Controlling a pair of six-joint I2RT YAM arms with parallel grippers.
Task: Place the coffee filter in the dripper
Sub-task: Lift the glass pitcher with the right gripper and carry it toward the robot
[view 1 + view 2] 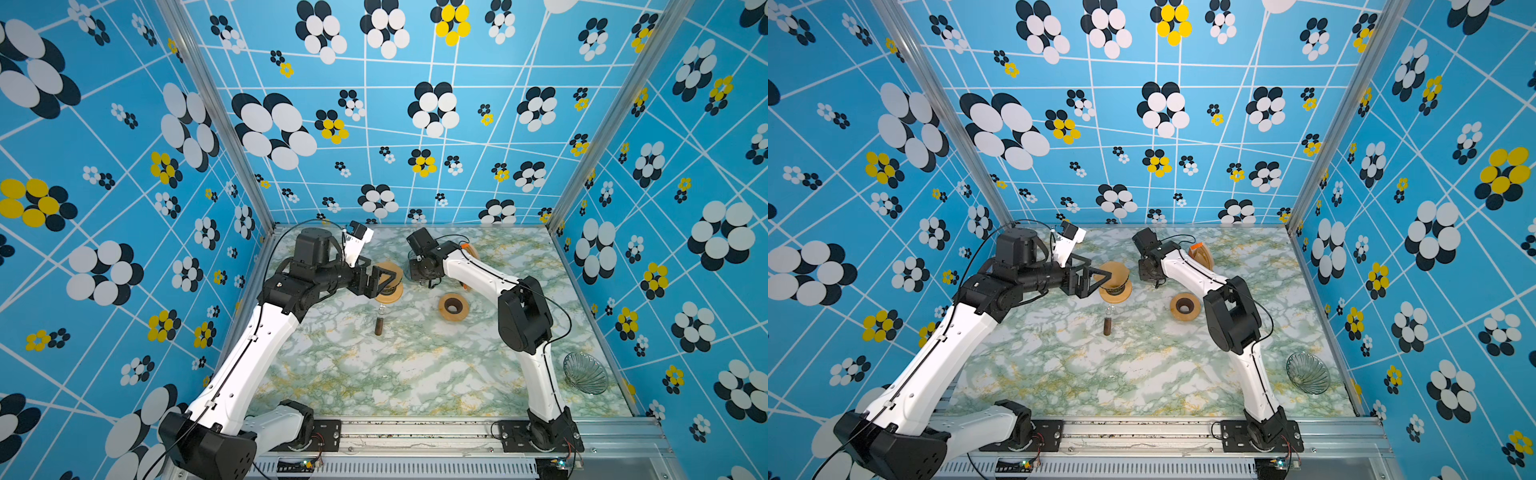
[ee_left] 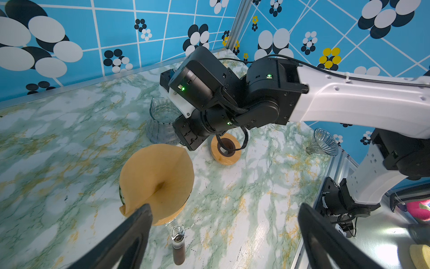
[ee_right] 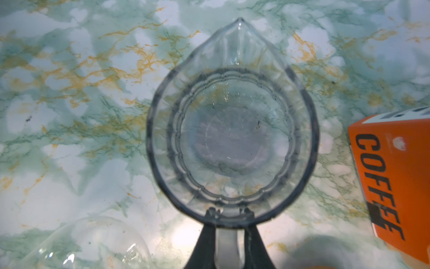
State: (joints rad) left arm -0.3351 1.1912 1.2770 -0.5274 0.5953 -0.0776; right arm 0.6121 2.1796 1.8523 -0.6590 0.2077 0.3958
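Note:
The brown paper coffee filter (image 2: 158, 179) sits opened as a cone in the dripper (image 2: 169, 219), a glass cone on a wooden collar, at mid-table in both top views (image 1: 395, 270) (image 1: 1116, 270). My left gripper (image 2: 224, 209) is open wide beside it. One finger (image 2: 139, 221) overlaps the filter's near edge, and nothing lies between the jaws. It hovers at the dripper's left side (image 1: 380, 282). My right gripper (image 3: 229, 223) is shut on the handle of a clear glass carafe (image 3: 232, 130) at the back.
A vial of coffee grounds (image 1: 379, 326) lies in front of the dripper. A loose wooden ring (image 1: 453, 306) lies to its right. A second glass cone (image 1: 586, 372) rests at the front right. An orange coffee box (image 3: 393, 177) stands next to the carafe.

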